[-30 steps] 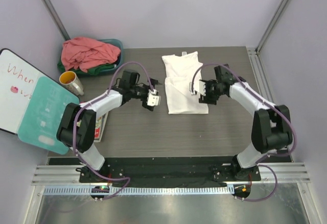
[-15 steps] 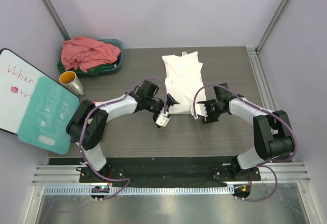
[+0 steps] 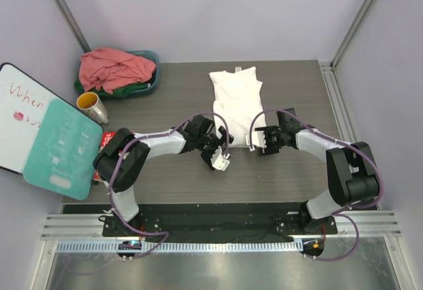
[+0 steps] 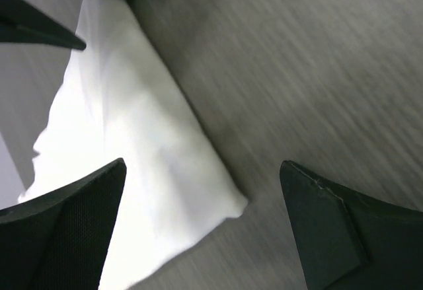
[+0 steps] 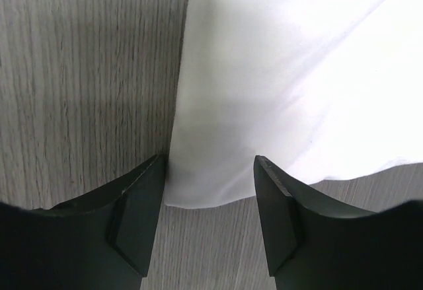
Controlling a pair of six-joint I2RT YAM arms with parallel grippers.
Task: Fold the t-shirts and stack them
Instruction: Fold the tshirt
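Both arms had dropped to the near hem of the folded white cotton t-shirt [image 3: 236,98]. One corner lay inside the left gripper [image 4: 205,227], the other inside the right gripper [image 5: 208,217]. Both were spread and grasping nothing, seemingly poised for the next fold.

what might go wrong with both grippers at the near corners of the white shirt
1. The right gripper straddles only the very corner of the white cloth t-shirt; a shallow pinch may slip out when lifted.
2. At the left gripper, the corner lies off-centre between the open jaws, so closing might catch little cloth and skew the fold.
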